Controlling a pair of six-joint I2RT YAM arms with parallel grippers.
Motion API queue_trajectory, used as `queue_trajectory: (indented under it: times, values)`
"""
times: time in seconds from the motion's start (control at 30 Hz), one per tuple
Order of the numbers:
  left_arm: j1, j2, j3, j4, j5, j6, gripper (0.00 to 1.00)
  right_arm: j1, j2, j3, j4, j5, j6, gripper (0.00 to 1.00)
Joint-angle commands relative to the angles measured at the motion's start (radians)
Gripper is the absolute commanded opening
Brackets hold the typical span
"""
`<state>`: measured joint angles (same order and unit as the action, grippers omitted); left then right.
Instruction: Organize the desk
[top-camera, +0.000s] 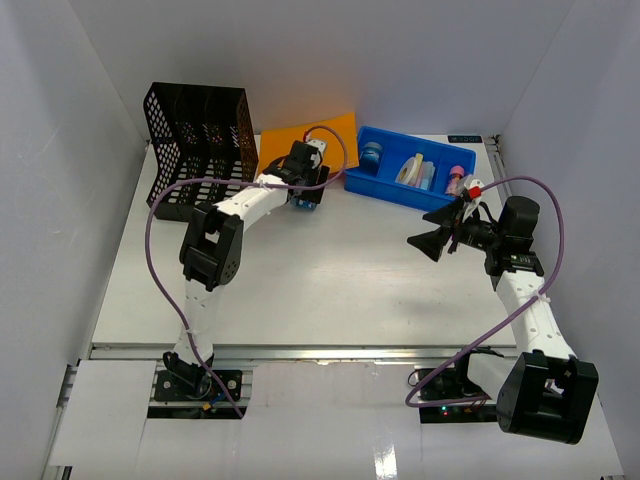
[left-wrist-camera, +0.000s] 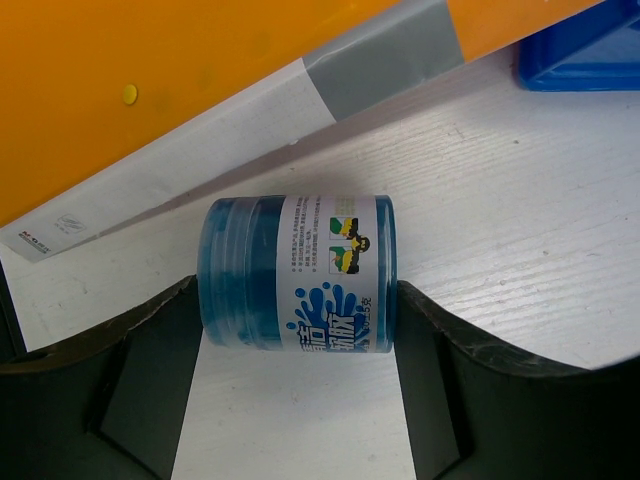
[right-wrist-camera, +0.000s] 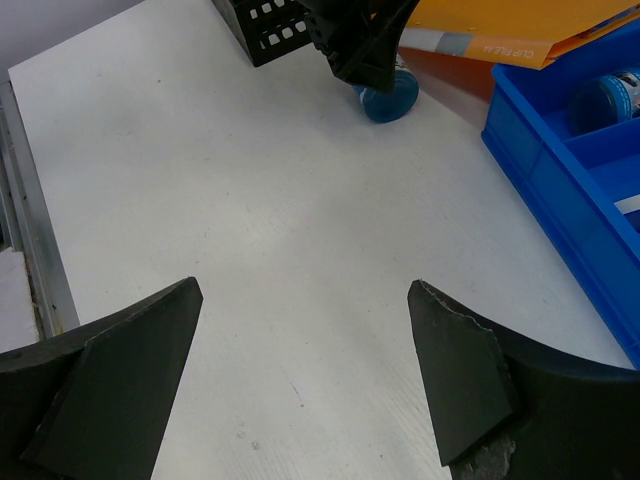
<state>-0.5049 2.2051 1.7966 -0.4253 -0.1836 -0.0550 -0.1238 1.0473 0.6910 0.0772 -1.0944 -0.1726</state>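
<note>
White flat desk (top-camera: 330, 290) with a metal rail at its near edge is lying under both arms. The left gripper (left-wrist-camera: 297, 300) is squeezing a small round blue jar with a white label (left-wrist-camera: 300, 270). The jar is lying on its side on the desk, just beside an orange folder (left-wrist-camera: 150, 90). The right gripper (top-camera: 435, 243) is hanging wide open over the desk, holding nothing, near a blue plastic tray (top-camera: 390, 190).
</note>
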Motion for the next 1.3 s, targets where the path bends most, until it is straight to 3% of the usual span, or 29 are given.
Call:
queue_trajectory:
  times: [0.0,0.13,0.33,0.6,0.93,1.07,1.27]
  values:
    - [0.006,-0.038,0.001,-0.007,0.080,-0.030,0.24,-0.004,-0.003,0.036,0.008,0.001,-0.013,0.90]
    - [-0.007,-0.108,0.009,-0.006,0.262,-0.037,0.00,-0.007,-0.009,0.038,0.007,0.001,-0.013,0.90]
    - [-0.041,-0.188,0.101,-0.012,0.410,-0.060,0.00,-0.009,-0.012,0.041,0.005,0.003,-0.012,0.90]
    - [-0.045,-0.088,0.303,0.075,0.564,-0.221,0.00,-0.022,-0.012,0.041,0.005,0.004,-0.009,0.90]
    - [-0.064,0.118,0.484,0.269,0.468,-0.286,0.00,-0.034,-0.010,0.042,0.006,-0.005,0.001,0.90]
    - [-0.064,0.187,0.570,0.283,0.427,-0.262,0.00,-0.039,-0.007,0.040,0.008,-0.004,0.003,0.90]
    - [-0.069,0.238,0.577,0.296,0.397,-0.225,0.00,-0.040,0.000,0.041,0.007,-0.005,0.004,0.90]
